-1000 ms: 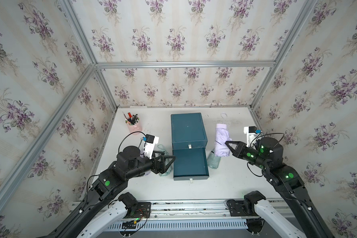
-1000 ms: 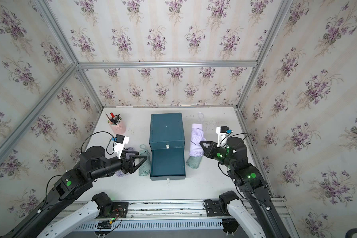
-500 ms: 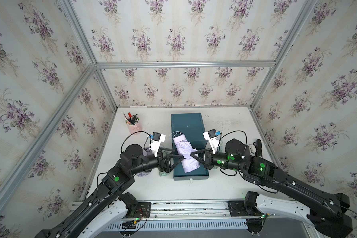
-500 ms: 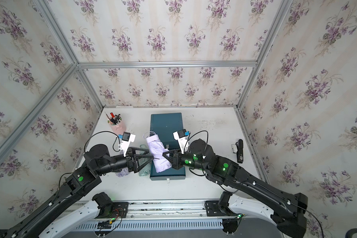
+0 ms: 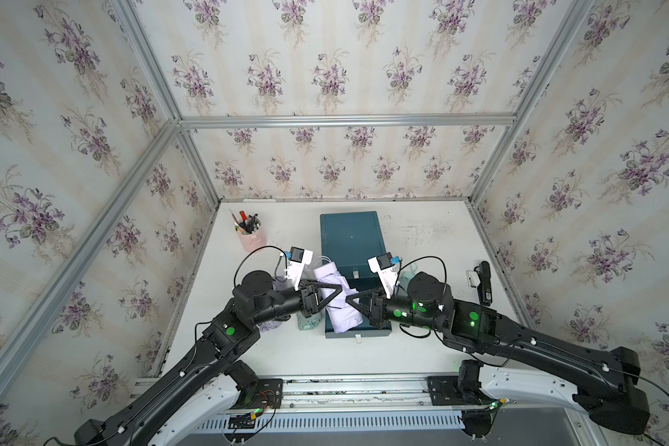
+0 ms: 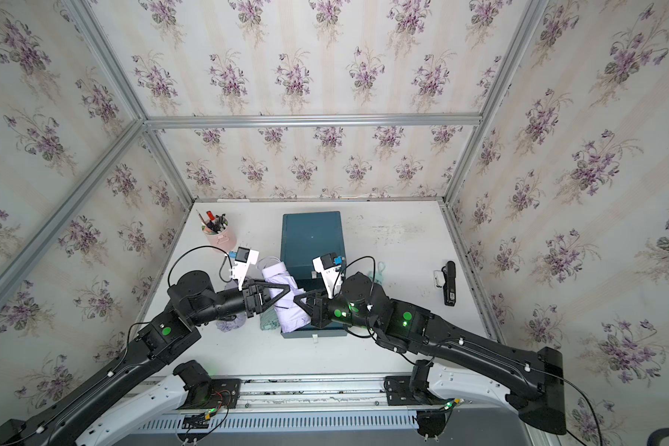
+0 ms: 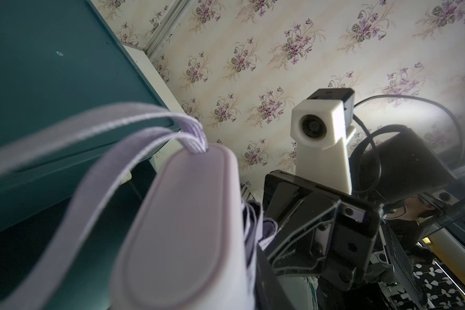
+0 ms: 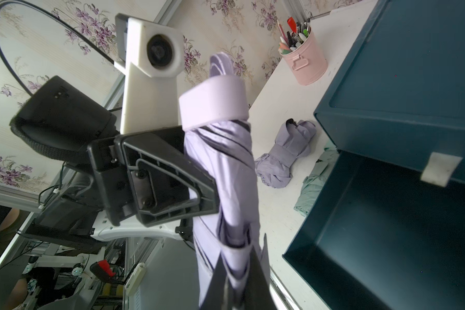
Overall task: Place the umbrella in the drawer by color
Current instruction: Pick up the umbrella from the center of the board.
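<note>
Umbrella, lavender, folded (image 5: pixel 344 318): suspended at a tilt above the open bottom drawer (image 5: pixel 364 333), handle end up. I cannot tell whether its lower end touches the drawer.

A second ago it lay on the table (image 5: pixel 421 239) right of the cabinet, under the right gripper (image 5: pixel 349 300). It has since been carried across.

- Right gripper: clamped tight on the lower canopy folds.
- Left gripper (image 5: pixel 338 289): spread wide half a second ago, now narrowed onto the canopy below the handle.

Both grippers hold one item. I judge this a handover, or steadying before lowering.

Beyond, left of the cabinet, a mint-green umbrella (image 5: pixel 309 320) and a grey-violet umbrella (image 5: pixel 267 327) lie unsorted. Farthest: cabinet top (image 5: pixel 350 235), pink pen pot (image 5: pixel 250 237).
</note>
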Action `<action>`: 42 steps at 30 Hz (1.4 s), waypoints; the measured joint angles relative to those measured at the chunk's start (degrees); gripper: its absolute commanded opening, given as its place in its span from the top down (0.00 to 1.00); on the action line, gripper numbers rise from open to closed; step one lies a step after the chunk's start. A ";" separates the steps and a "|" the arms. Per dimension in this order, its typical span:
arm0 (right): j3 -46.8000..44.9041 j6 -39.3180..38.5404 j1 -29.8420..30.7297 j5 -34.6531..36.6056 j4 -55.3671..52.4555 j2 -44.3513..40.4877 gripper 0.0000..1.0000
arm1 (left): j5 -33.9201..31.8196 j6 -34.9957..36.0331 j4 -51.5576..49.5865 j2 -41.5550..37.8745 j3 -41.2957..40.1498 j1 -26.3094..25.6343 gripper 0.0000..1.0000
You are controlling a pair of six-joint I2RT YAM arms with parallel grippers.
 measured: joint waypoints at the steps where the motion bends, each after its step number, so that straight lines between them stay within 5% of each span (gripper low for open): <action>1: -0.13 0.04 0.02 0.24 0.02 0.13 0.87 | -0.09 -0.39 0.07 0.00 -0.15 0.00 0.83; 4: -0.61 0.87 0.04 1.46 -0.09 0.20 0.56 | 0.07 -1.03 0.63 0.22 -0.57 -0.02 0.86; 8: -2.03 1.20 0.04 2.75 0.09 -2.12 0.35 | 2.67 -2.64 4.70 1.73 -2.05 0.26 0.86; 17: -8.79 2.16 -0.39 -4.98 1.86 -8.35 0.29 | 14.45 -9.09 20.76 8.07 -3.30 0.94 0.87; 23: -11.65 3.39 -0.37 -9.18 4.74 -12.11 0.40 | 18.05 -10.05 25.90 9.92 -3.30 1.16 0.88; 29: -11.91 3.87 -0.35 -10.54 5.03 -13.38 0.69 | 19.10 -9.64 25.55 10.16 -3.21 2.01 0.85; 34: -11.10 5.11 -0.37 -10.51 3.80 -12.61 1.00 | 17.90 -6.23 20.17 9.60 -1.86 2.27 0.46; 36: -10.45 5.31 -0.35 -10.49 2.56 -12.20 1.00 | 15.93 -4.11 15.85 8.94 -0.61 2.25 0.25; 39: -8.81 5.38 -0.37 -9.22 -0.35 -11.91 1.00 | 9.66 0.26 4.37 6.97 3.48 2.21 0.08; 42: -6.69 6.25 -0.35 -7.43 -3.61 -11.80 1.00 | -1.31 4.85 -8.20 4.85 8.85 2.19 0.03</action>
